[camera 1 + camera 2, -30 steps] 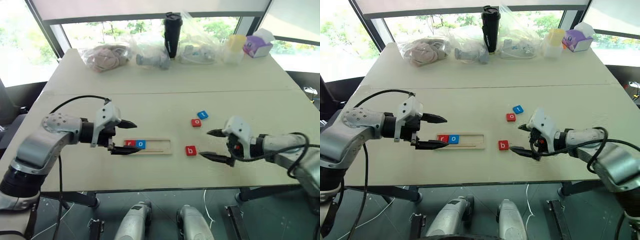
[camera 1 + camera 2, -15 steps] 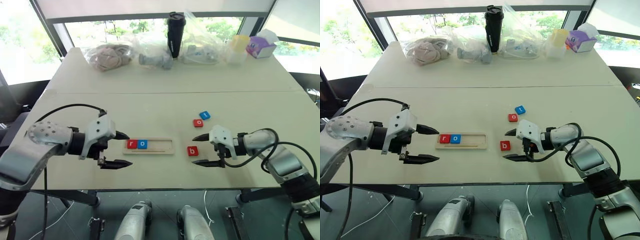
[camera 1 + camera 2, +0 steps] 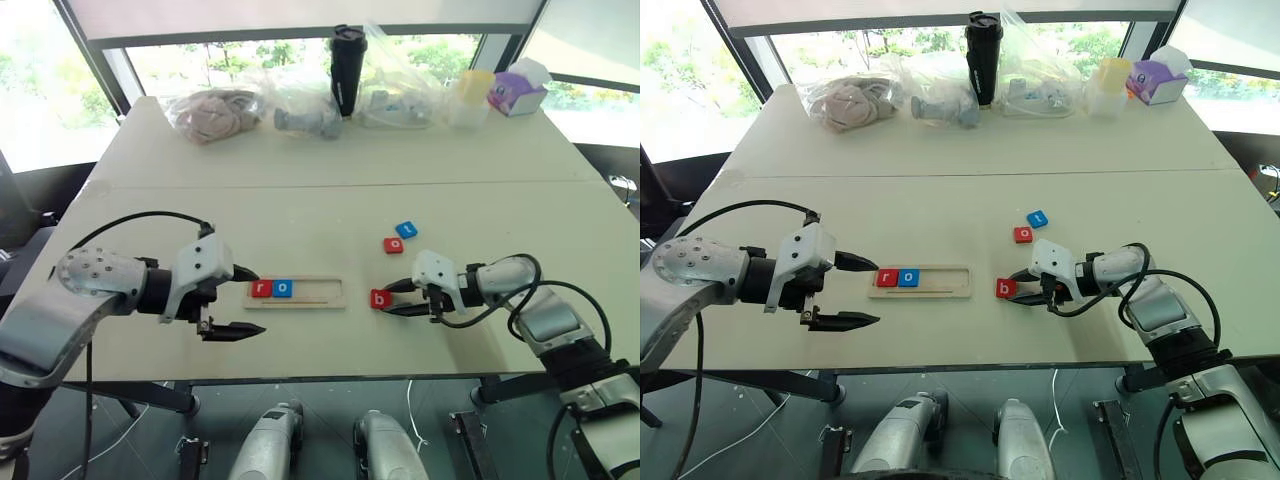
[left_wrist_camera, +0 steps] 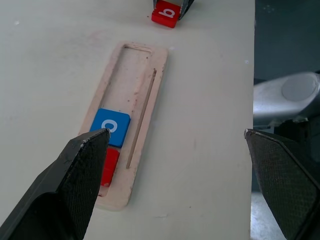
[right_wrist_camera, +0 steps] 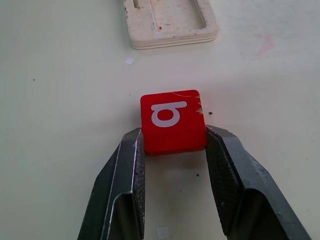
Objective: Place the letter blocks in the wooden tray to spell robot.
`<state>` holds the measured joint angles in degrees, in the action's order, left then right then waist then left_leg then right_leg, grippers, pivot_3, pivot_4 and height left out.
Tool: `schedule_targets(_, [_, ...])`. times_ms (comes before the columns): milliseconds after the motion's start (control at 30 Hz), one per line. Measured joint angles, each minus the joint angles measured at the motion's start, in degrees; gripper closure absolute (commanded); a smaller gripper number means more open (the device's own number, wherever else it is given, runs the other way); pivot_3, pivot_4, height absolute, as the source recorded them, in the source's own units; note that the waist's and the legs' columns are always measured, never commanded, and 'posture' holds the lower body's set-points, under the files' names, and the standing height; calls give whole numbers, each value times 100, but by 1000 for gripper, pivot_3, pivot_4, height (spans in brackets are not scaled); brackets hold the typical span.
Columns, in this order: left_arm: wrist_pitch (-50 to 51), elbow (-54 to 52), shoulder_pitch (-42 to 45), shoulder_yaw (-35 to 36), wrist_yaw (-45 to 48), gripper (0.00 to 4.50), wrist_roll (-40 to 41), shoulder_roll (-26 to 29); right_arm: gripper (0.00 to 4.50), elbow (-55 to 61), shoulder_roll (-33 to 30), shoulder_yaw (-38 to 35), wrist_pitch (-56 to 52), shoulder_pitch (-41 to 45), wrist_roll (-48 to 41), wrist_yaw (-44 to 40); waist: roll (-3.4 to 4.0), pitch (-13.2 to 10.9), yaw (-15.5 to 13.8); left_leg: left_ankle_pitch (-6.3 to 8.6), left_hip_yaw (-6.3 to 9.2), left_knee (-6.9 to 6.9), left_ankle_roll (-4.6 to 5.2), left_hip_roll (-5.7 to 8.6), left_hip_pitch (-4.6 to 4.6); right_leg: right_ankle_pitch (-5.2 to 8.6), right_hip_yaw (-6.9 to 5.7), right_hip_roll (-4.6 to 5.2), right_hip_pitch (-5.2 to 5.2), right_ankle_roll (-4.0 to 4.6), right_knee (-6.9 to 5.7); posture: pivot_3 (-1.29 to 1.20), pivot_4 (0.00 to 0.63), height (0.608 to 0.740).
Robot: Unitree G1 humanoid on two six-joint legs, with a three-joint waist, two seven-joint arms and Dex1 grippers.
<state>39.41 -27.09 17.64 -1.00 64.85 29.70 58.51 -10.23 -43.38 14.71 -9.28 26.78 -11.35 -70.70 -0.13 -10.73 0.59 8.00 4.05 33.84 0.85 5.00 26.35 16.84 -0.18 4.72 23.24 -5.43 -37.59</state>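
Red b block (image 5: pixel 173 121): lies flat on the tabletop (image 3: pixel 330 180), just to the right of the wooden tray (image 3: pixel 322 292); the right hand (image 5: pixel 174 145) is clamped on it, one black finger on each side
Wooden tray: long and pale, on the tabletop near the front edge; its right part has no blocks in it
Red r block (image 3: pixel 262 289): in the tray at the left end
Blue o block (image 3: pixel 283 289): in the tray, touching the right side of the r block
Red o block (image 3: pixel 394 245): on the tabletop, to the right of the tray and farther back than the b block
Blue t block (image 3: pixel 406 230): just beside the red o block, a bit farther back and to the right
Left hand (image 3: pixel 240 301): fingers wide apart, holding nothing; it hangs just left of the tray's left end
Right hand: low on the tabletop, reaching in from the right, pointing at the tray
Far edge of the tabletop: a black cup (image 3: pixel 346 68) stands tall; clear bags (image 3: pixel 215 112) with soft things lie to its left; a yellow tub (image 3: pixel 470 97) and a purple box (image 3: pixel 517 88) sit to its right
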Motion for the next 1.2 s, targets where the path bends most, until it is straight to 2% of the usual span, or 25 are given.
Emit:
schedule_targets(133, [4, 86, -134, 241, -1, 0, 21, 101, 3361, 361, 99, -126, -727, 180, -254, 11, 0, 0, 14, 0, 0, 0, 0, 0, 1, 0, 2, 0, 2, 0, -5, 0, 150, 740])
schedule_targets(333, [4, 163, -397, 459, -34, 0, 19, 203, 3361, 877, 649, 143, -1640, 1187, -293, 42, 0, 0, 8, 1, 1, -1, -2, -1, -1, 1, 2, 0, 23, 1, -18, 0, 150, 740])
schedule_targets(633, [6, 129, -523, 457, -296, 0, -43, 112, 3361, -133, 1453, 1217, -1581, 1717, 679, 293, -1, 1, 27, 0, 0, 4, -3, 7, -3, -11, 3, 3, 25, -14, -25, 0, 150, 740])
schedule_targets(933, [24, 50, -617, 446, -569, 0, -38, -57, 3361, -851, 1999, 1301, -1413, 2131, 1113, 436, -1, 1, 24, -6, 1, -1, -14, 5, -12, -14, 3, -3, 30, -18, -50, 0, 150, 740])
schedule_targets(1200, [21, 8, -618, 388, -650, 0, -53, -128, 3361, -925, 2126, 1304, -1358, 2179, 1287, 393, -1, 2, 28, -6, 1, -1, -15, 5, -19, -16, 3, -4, 27, -17, -51, 0, 150, 740])
